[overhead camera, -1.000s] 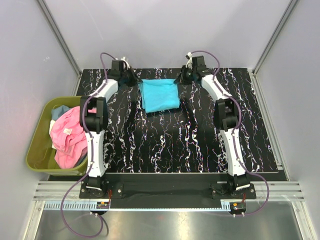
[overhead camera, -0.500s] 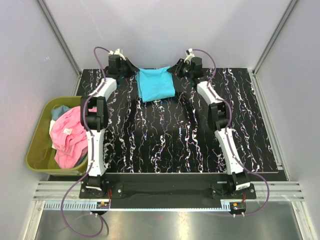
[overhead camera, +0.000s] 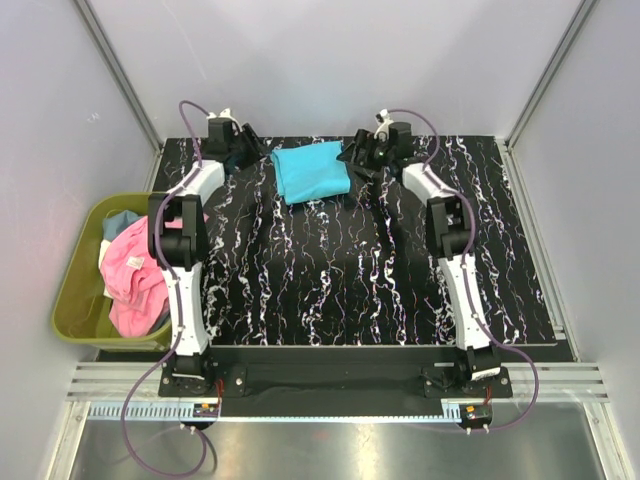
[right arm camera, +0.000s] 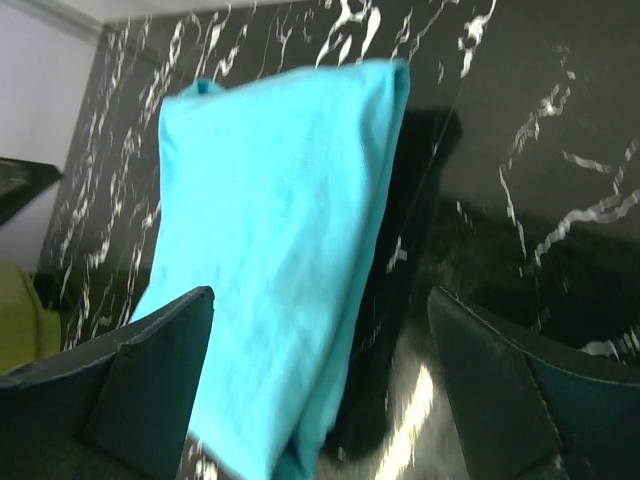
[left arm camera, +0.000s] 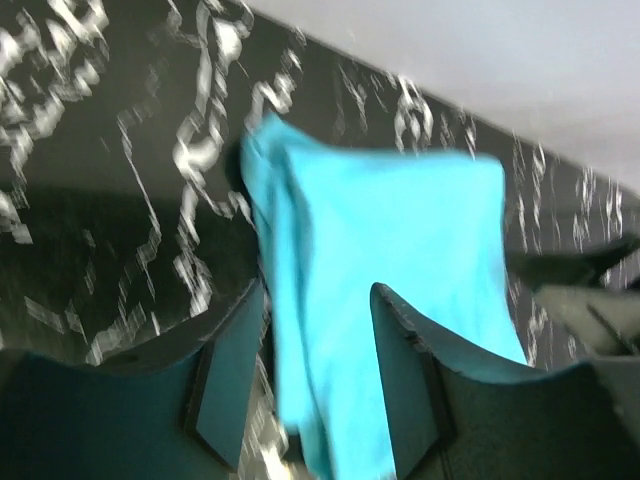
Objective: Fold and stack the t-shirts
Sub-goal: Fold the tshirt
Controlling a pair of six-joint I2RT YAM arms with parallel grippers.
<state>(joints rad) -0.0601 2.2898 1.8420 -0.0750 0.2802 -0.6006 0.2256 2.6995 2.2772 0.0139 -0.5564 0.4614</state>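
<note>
A folded turquoise t-shirt [overhead camera: 312, 170] lies flat at the back middle of the black marbled table [overhead camera: 330, 280]. My left gripper [overhead camera: 258, 152] is at its left edge and my right gripper [overhead camera: 354, 158] at its right edge. In the left wrist view the left gripper [left arm camera: 315, 345] is open, and the shirt lies on the table beyond its empty jaws. In the right wrist view the right gripper [right arm camera: 320, 375] stands wide open over the shirt's [right arm camera: 280, 210] corner. A pink t-shirt [overhead camera: 136, 272] and a light blue one [overhead camera: 120, 222] sit in the bin.
An olive-green bin [overhead camera: 72, 300] stands off the table's left edge, beside the left arm. Grey walls and metal frame posts close in the back and sides. The arm bases are bolted along the near edge.
Both grippers went from shut to open and let go of the turquoise shirt. The shirt shifted toward the back edge and now rests on the table; the left arm drew leftward.
</note>
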